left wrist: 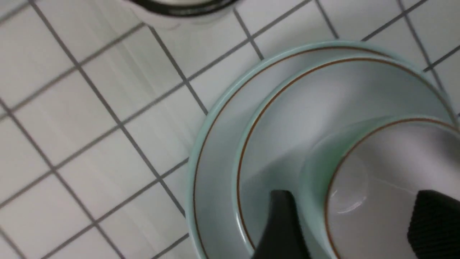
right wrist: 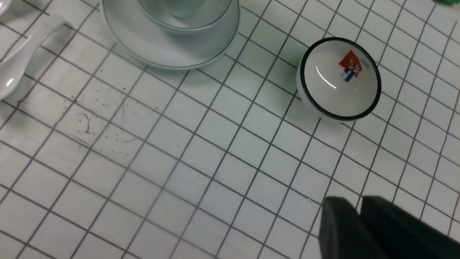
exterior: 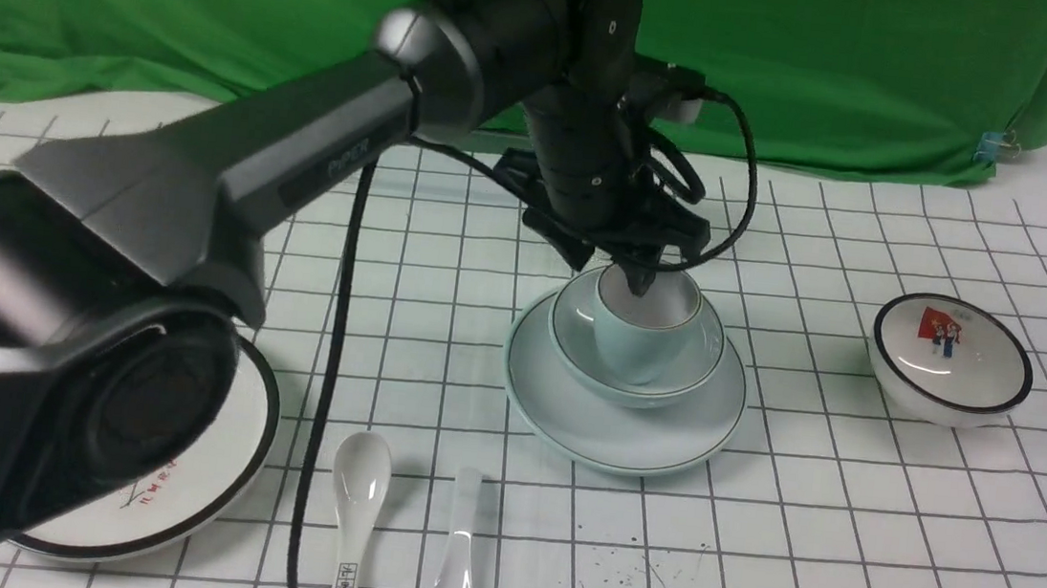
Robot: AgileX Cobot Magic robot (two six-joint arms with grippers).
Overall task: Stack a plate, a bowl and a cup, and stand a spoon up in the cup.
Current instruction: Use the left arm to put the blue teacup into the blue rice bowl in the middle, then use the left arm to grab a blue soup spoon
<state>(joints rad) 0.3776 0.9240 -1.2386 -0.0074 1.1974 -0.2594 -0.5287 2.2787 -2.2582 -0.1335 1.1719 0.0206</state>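
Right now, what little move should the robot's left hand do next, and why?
Probably lift the black left gripper straight up, because its fingers stand open astride the rim of the small pale-blue cup, which already sits inside the pale-blue bowl.

Cup (exterior: 642, 344) in bowl (exterior: 704, 364) on plate (exterior: 569, 418), center frame
Spoon (exterior: 456, 576) lies at lower center, before the plate.

The left claw (left wrist: 350, 225) (tilted downward) stands open.

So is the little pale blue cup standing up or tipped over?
Upright: the small pale blue cup sits inside the pale blue-white bowl, its opening facing up.
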